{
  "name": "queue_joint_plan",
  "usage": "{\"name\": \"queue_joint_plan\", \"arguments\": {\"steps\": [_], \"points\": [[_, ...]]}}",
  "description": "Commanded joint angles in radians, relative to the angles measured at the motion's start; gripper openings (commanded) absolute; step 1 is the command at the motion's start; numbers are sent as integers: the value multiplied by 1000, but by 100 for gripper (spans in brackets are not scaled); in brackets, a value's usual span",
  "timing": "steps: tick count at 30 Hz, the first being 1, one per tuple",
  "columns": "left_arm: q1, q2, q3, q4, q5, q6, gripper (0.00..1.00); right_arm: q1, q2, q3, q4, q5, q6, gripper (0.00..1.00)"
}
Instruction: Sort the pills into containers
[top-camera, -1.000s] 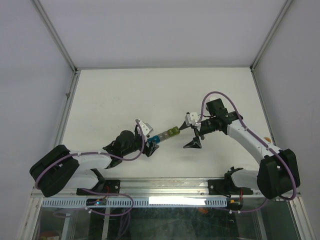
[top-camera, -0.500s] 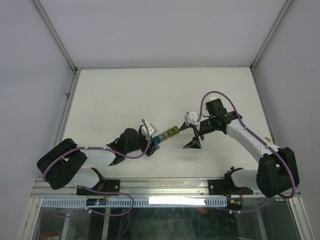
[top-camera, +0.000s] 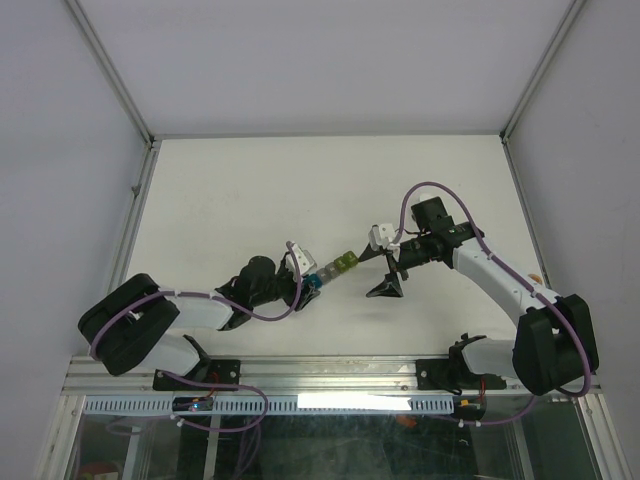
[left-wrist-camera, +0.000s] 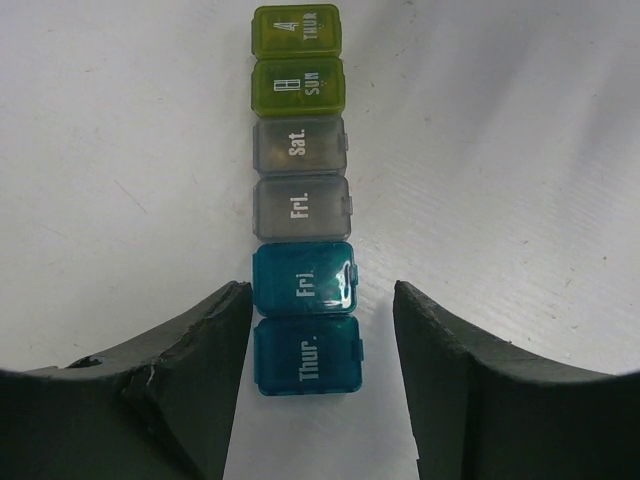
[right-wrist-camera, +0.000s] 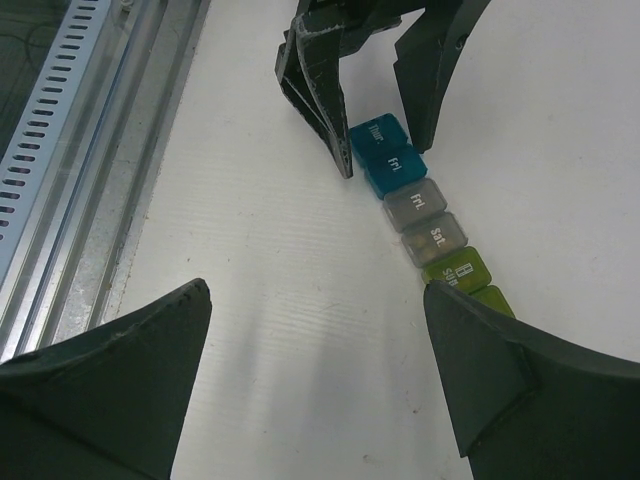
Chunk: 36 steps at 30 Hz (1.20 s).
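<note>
containers labelled thur, fri, sat, sun

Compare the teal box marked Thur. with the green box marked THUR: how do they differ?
Colour: the Thur. box is teal; the THUR box is yellow-green.
Lettering: the Thur. box has mixed-case letters alone; the THUR box has capitals under a numeral.
Place: the Thur. box lies inside the left claw; the THUR box is at the other end of the strip.
Both are square, lids shut.
</note>
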<state>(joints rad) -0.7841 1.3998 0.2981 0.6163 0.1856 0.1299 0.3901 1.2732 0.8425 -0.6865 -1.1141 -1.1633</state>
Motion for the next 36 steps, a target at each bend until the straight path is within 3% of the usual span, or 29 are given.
{"name": "queue_joint_plan", "arguments": {"steps": [1, 14, 23, 26, 30, 36], "points": [[-1, 11, -1, 87, 44, 51, 57, 6, -6, 41, 4, -27, 7, 91], [-16, 91, 21, 116, 93, 109, 54, 5, 4, 41, -25, -18, -35, 90], [-91, 121, 51, 82, -36, 98, 57, 12, 25, 41, -33, -15, -47, 91], [-113, 126, 57, 86, -60, 98, 55, 15, 36, 41, -34, -5, -51, 90], [-123, 143, 62, 96, -46, 123, 44, 15, 46, 40, -39, 16, -68, 90], [-129, 156, 53, 125, 70, 202, 39, 15, 29, 13, -124, 34, -253, 91]]}}
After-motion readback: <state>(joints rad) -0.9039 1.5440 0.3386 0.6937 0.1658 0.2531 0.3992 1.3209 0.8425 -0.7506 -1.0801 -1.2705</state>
